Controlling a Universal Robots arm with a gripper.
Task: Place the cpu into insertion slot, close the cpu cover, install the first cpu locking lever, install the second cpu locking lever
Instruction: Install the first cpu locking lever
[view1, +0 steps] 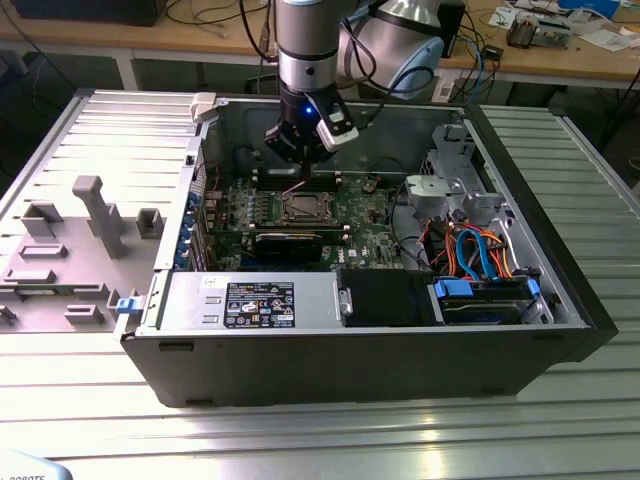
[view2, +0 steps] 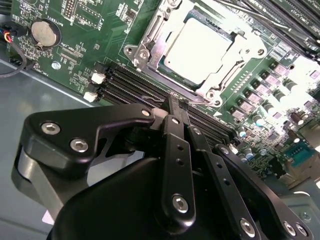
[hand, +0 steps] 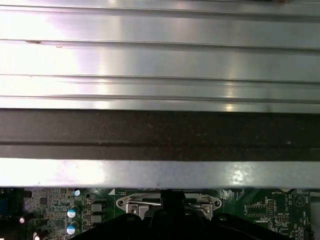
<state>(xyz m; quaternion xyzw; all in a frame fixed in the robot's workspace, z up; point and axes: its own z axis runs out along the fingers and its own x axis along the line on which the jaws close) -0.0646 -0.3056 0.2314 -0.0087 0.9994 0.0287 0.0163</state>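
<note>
Fingertips of your gripper (view2: 176, 104), pressed together with nothing between them, sit just beside the near edge of the cpu cover (view2: 150, 42), which lies shut over the cpu (view2: 197, 50) seated in its socket, straight ahead of the closed tips.

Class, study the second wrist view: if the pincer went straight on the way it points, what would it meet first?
Probably the black memory slots just ahead of the pincer, with the cpu cover beyond them; depth is unclear.
</note>
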